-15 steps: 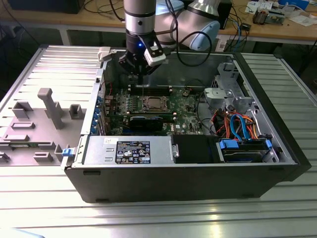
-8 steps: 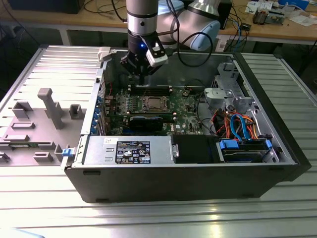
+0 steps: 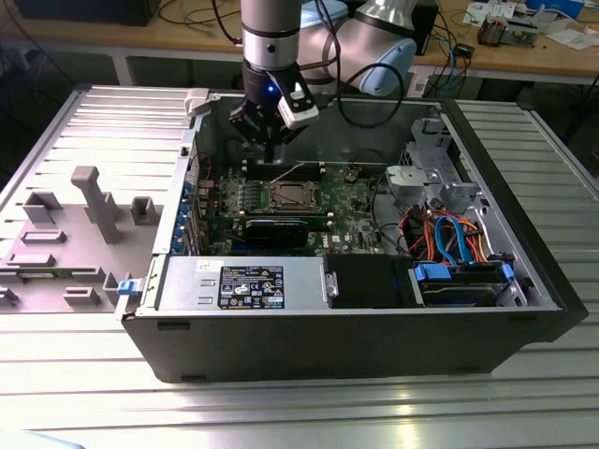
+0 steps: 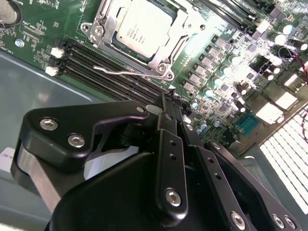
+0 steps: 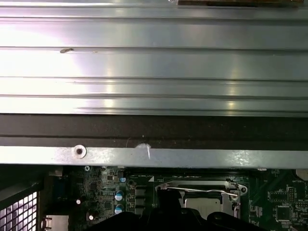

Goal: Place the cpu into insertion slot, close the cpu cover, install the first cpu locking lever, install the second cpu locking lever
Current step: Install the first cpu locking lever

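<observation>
**CPU Seated, Cover Down**

The black two-finger tool (image 3: 270, 142) hangs above the green circuit board, fingers drawn together, holding nothing. The silver-grey square cpu (image 4: 144, 26) lies in the metal-rimmed insertion slot (image 3: 287, 195). The thin silvery cpu cover (image 4: 168, 54) frames it, a wire lever (image 4: 118, 70) sticking up at an angle.

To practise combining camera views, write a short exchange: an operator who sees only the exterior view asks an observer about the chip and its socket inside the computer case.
Operator: Is the chip in yet?
Observer: Yes. In the second wrist view the silver chip lies flat in the socket, with the metal frame around it.
Operator: Any lever visible?
Observer: A thin wire lever sticks up from the socket's corner, over the memory slots.
</observation>
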Robot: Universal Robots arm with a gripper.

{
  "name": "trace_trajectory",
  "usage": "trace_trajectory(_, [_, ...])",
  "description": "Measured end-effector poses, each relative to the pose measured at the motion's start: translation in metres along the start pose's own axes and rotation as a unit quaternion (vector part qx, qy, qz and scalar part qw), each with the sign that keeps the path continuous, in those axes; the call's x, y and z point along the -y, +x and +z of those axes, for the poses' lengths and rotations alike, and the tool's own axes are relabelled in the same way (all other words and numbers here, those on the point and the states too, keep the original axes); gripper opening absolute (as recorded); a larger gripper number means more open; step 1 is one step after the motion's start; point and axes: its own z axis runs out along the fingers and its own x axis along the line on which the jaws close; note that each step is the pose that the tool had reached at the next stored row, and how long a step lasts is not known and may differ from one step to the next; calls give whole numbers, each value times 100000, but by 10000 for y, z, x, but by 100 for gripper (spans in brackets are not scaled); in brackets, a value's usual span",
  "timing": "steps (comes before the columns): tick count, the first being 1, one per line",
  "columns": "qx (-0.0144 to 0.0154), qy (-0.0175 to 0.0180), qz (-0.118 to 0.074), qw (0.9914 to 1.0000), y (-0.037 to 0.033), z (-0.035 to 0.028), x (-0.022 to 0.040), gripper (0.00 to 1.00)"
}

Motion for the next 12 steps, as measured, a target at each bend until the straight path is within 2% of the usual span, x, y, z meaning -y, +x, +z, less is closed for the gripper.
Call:
trace_trajectory(4, [-8, 12, -223, 100000, -8, 76, 1, 11])
trace_trajectory(9, [-15, 77, -460, 99999, -94, 159, -1, 11])
trace_trajectory(10, [-21, 146, -639, 99998, -114, 191, -1, 11])
trace_trajectory(12, [-21, 149, -802, 99997, -119, 217, -2, 11])
